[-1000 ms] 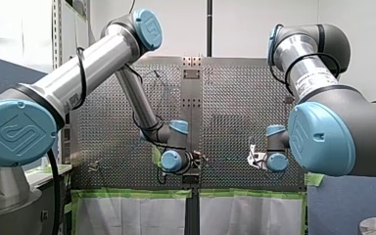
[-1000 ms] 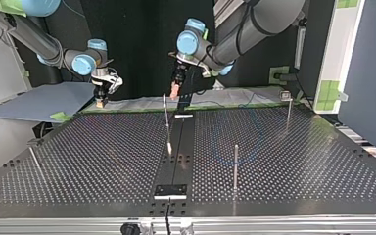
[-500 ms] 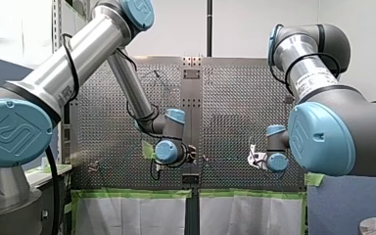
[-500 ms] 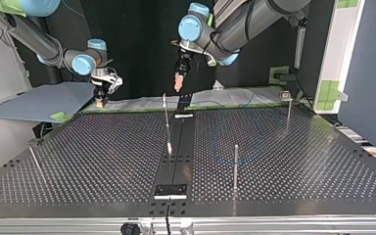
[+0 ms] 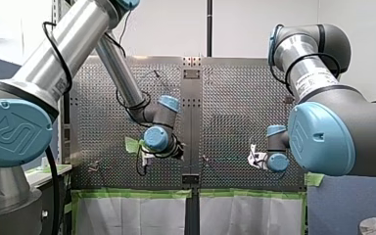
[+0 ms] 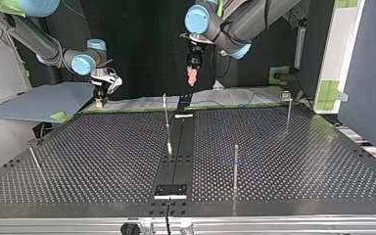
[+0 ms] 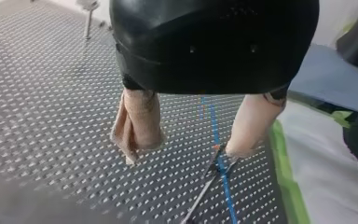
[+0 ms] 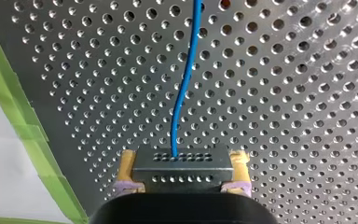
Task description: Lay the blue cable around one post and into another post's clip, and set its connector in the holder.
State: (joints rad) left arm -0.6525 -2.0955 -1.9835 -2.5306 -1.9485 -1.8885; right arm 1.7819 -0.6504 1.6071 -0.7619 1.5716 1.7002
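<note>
Right end effector (image 8: 182,161) clenched on connector (image 8: 182,171); left end effector (image 7: 186,149) released. Blue cable (image 8: 185,88) judged limp: grasp near connector.

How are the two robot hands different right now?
My left gripper is open and holds nothing; my right gripper is shut on the connector of the blue cable. My left gripper has beige pads; my right gripper has yellow pads. Both point at the perforated table.
</note>
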